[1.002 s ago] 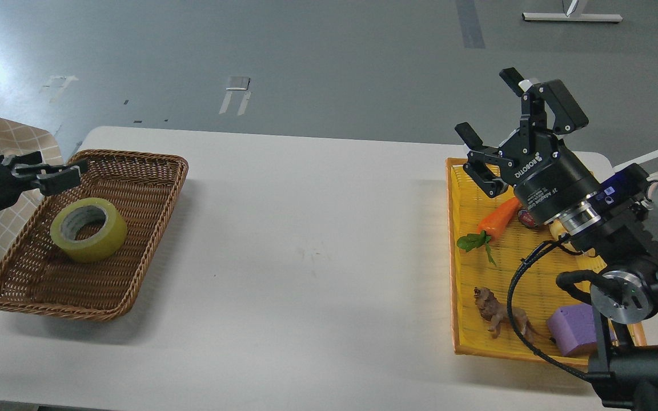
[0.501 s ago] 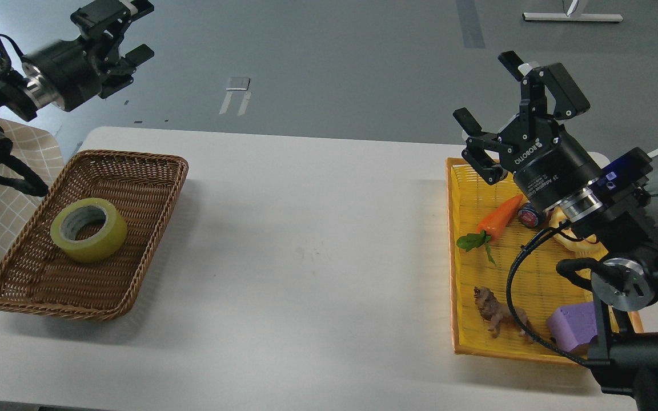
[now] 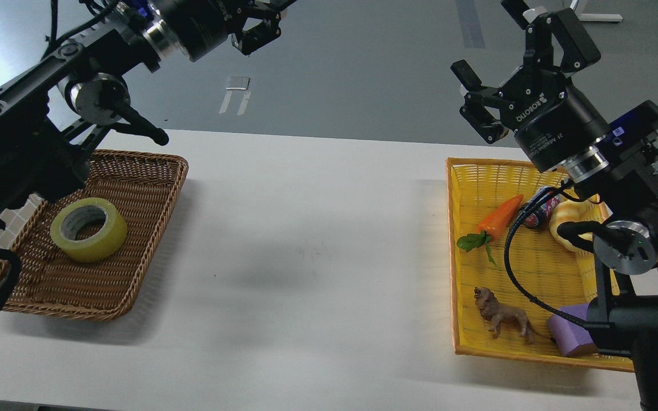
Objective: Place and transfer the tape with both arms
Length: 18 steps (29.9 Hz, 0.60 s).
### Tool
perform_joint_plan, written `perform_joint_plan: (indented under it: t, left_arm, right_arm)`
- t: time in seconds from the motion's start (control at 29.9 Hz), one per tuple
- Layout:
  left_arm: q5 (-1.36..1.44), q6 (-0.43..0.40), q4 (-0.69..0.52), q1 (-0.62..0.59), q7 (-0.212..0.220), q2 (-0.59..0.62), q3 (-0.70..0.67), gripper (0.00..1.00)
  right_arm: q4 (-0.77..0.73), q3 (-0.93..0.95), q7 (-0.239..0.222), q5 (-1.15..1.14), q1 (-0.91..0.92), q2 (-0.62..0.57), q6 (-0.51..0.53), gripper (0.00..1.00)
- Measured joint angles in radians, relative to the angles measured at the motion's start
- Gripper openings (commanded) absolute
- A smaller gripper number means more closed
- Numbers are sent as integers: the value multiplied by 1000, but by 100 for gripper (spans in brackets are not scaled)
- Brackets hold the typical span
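The tape point(image 3: 88, 229), a yellowish roll with a grey-white core, lies flat in the left half of a brown wicker basket point(image 3: 160, 200) at the table's left. My left gripper point(image 3: 269, 17) is high above the table's far edge, well up and to the right of the tape. Its jaws stand apart and empty, and the tips are cut off by the top edge. My right gripper point(image 3: 489, 34) is open and empty, raised above the far end of the yellow tray point(image 3: 453, 257). Its upper fingertip also runs out of view.
The yellow tray at the right holds a toy carrot point(image 3: 497, 217), a small can point(image 3: 534, 214), a yellow bread toy point(image 3: 569, 222), a lion figure point(image 3: 503, 317) and a purple block point(image 3: 572, 337). White table point(image 3: 306, 257) spans between basket and tray.
My left arm swung up from beside the basket's left rim to high over the far side, its gripper moving right. My right gripper rose slightly higher above the tray. The tape stayed still.
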Motion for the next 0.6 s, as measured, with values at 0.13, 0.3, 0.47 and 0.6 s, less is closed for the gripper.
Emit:
perform_joint_plan:
  t: [0.13, 0.3, 0.47, 0.6]
  left_arm:
    - [-25, 3, -17, 85, 35, -112, -118, 98]
    - [-17, 44, -83, 232, 57, -223, -260, 98]
    - [-14, 58, -157, 313, 53, -246, -330, 98]
    - [-15, 113, -239, 369, 52, -273, -408, 98]
  right_arm:
    - [-7, 0, -22, -1, 49, 0, -1, 100]
    - [-36, -10, -52, -1, 114, 0, -36, 100]
    - [-67, -30, -54, 1, 161, 0, -100, 100]
    - [-74, -68, -54, 3, 187, 0, -110, 100]
